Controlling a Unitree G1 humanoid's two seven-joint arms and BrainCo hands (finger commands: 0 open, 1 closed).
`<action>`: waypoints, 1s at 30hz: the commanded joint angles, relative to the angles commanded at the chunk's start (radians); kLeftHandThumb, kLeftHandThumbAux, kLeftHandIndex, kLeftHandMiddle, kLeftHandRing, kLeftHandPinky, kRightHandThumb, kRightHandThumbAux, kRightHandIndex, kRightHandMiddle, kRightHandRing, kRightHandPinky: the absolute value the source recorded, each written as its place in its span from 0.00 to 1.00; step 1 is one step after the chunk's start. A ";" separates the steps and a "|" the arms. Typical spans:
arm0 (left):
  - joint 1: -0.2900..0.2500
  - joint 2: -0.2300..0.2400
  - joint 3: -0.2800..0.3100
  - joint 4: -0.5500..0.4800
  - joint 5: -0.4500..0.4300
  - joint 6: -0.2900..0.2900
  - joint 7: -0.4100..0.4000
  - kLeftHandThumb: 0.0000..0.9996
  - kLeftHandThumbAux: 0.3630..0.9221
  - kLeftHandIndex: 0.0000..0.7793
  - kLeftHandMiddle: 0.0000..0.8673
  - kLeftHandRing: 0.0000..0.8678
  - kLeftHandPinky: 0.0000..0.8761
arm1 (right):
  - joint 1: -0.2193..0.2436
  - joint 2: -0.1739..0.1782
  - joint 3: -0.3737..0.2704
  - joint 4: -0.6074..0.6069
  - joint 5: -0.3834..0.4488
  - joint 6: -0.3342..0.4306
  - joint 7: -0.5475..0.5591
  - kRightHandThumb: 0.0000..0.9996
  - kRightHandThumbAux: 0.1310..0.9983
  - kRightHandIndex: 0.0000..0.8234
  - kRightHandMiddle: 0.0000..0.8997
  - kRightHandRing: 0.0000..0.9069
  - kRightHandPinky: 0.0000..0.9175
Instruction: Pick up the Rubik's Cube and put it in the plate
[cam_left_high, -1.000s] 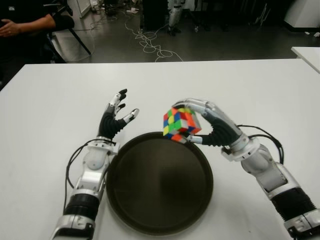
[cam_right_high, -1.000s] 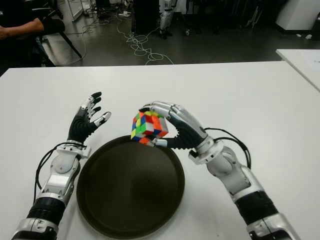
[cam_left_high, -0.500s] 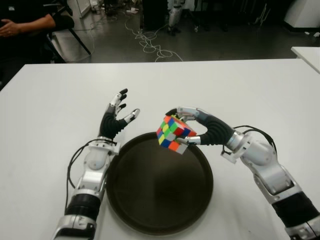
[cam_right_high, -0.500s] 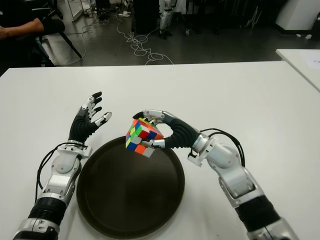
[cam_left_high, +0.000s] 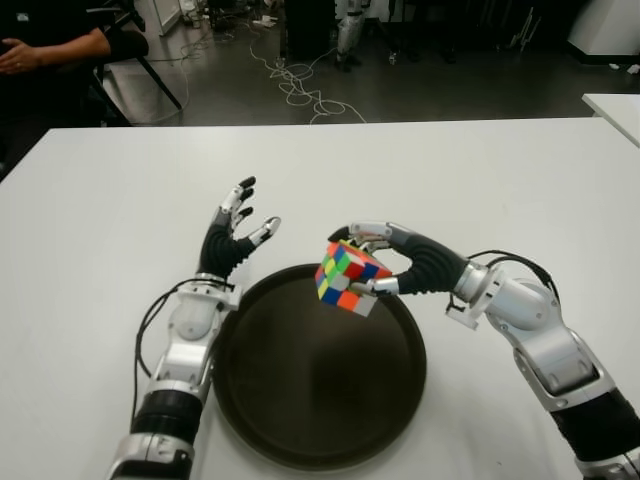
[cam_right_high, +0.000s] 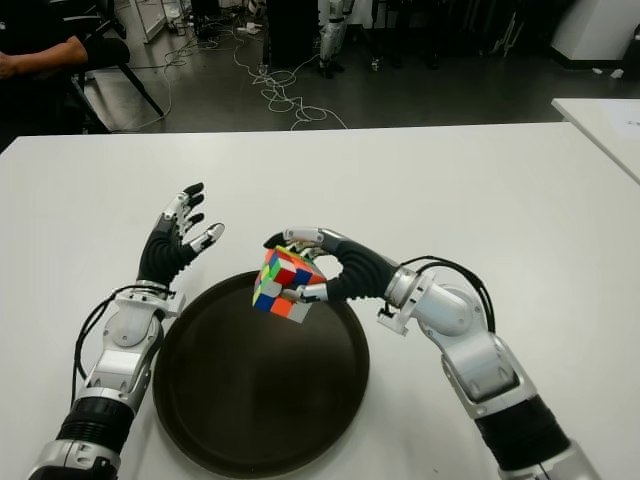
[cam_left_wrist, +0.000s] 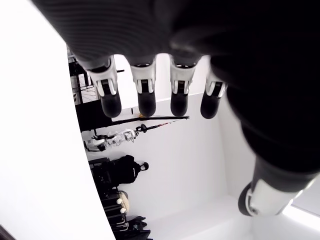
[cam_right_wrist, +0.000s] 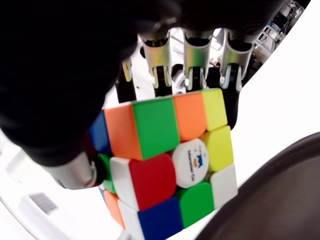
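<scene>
Rubik's Cube (cam_left_high: 346, 276) gripped by right hand (cam_left_high: 395, 262) above plate (cam_left_high: 300, 420) far rim; left hand (cam_left_high: 232, 232) splayed, empty, beside plate on white table (cam_left_high: 100, 220).

I see my left hand (cam_left_wrist: 165, 90) close up, its four black-tipped silver fingers (cam_left_wrist: 111, 95) extended and the thumb apart, holding nothing, over the white table surface (cam_left_wrist: 35, 150).

Rubik's Cube (cam_right_wrist: 170, 165): glossy plastic (stickerless) | plate (cam_left_high: 320, 400): dark, matt | table (cam_left_high: 100, 220): smooth white
</scene>
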 joint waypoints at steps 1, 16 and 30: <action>0.001 -0.001 0.000 -0.003 -0.001 0.003 -0.001 0.00 0.49 0.06 0.08 0.02 0.00 | -0.001 0.000 0.000 0.000 -0.007 -0.001 0.000 0.83 0.64 0.49 0.62 0.75 0.74; 0.008 -0.003 -0.001 -0.016 0.003 0.010 0.003 0.00 0.52 0.06 0.11 0.04 0.00 | -0.012 -0.005 0.018 0.037 -0.145 -0.120 -0.014 0.83 0.64 0.49 0.62 0.75 0.74; -0.003 -0.006 -0.001 0.001 -0.003 -0.003 -0.004 0.00 0.52 0.07 0.09 0.02 0.00 | -0.080 0.045 0.077 0.295 -0.310 -0.505 -0.122 0.83 0.65 0.46 0.55 0.61 0.61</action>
